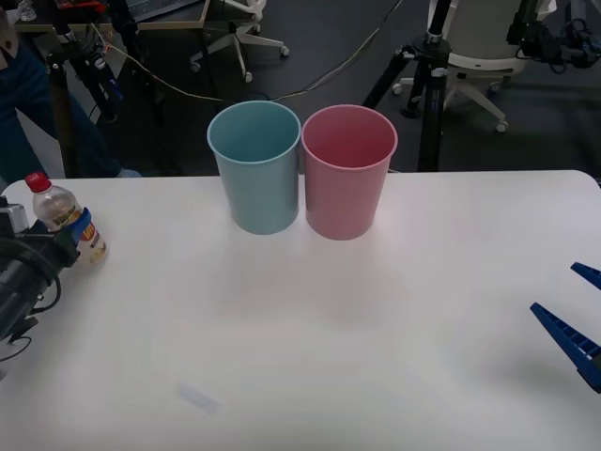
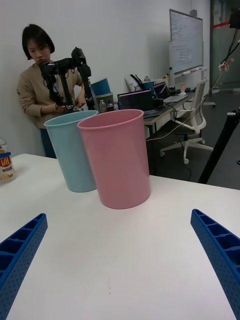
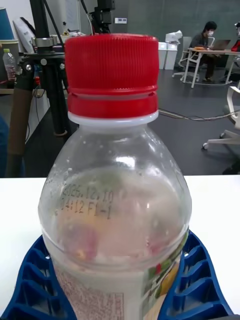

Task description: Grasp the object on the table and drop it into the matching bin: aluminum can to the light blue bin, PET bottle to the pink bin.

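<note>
At the table's [image 1: 310, 357] far left edge, the left gripper [image 3: 117, 280] pinches the PET bottle [image 1: 66, 219] around its body, blue fingers [image 3: 197, 280] pressed to both sides. Apparently empty, the bottle looks light, smooth and crushable, so a firm hold below the shoulder suits it. The pink bin [image 1: 347, 169] stands right of the light blue bin [image 1: 255, 164]. The right gripper [image 2: 120, 250] waits spread wide, near right.

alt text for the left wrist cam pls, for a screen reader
A clear PET bottle with a red cap stands close before the camera, between the blue ribbed fingers of the left pincer, which flank its lower body on both sides. Behind it lie the white table and a dim office with chairs.
</note>
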`<state>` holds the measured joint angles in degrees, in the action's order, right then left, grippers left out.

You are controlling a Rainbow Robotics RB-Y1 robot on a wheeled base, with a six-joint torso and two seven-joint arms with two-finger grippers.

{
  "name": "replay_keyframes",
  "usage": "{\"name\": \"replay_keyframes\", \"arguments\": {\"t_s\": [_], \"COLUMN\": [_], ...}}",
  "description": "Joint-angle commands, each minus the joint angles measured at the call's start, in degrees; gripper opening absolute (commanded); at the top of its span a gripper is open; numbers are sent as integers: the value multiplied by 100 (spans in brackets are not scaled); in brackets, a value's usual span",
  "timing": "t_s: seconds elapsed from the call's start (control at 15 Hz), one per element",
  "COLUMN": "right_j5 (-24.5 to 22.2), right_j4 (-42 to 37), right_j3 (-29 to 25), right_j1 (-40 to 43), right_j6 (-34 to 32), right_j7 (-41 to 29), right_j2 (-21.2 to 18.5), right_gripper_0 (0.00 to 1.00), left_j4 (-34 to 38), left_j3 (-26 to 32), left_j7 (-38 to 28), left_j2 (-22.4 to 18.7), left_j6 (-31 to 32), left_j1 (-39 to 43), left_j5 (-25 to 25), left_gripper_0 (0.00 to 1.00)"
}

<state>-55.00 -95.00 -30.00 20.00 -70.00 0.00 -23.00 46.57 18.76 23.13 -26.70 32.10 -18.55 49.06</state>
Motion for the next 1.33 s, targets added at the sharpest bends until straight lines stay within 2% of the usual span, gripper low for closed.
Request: {"name": "replay_keyframes", "arguments": {"t_s": [0.07, 0.33, 0.47, 0.73, 1.07, 1.33], "right_j5": [0, 0, 0, 0, 0, 0], "right_j4": [0, 0, 0, 0, 0, 0], "right_j3": [0, 0, 0, 0, 0, 0], "right_j1": [0, 0, 0, 0, 0, 0], "right_j6": [0, 0, 0, 0, 0, 0], "right_j7": [0, 0, 0, 0, 0, 0], "right_j2": [0, 0, 0, 0, 0, 0], "right_gripper_0": [100, 100, 100, 100, 100, 100], "left_j4": [1, 89, 634, 2356, 4246, 5195], "left_j3": [5, 155, 163, 14, -127, -47], "left_j7": [-2, -99, -230, -1681, -3201, -4098], "left_j2": [-19, -72, -81, -81, -81, -81], "left_j6": [60, 473, 464, 420, 631, 1141], "left_j1": [0, 115, 475, 1538, 2734, 3112], "left_j5": [24, 358, 446, 1237, 1852, 2318], "left_gripper_0": [0, 0, 0, 0, 0, 0]}}
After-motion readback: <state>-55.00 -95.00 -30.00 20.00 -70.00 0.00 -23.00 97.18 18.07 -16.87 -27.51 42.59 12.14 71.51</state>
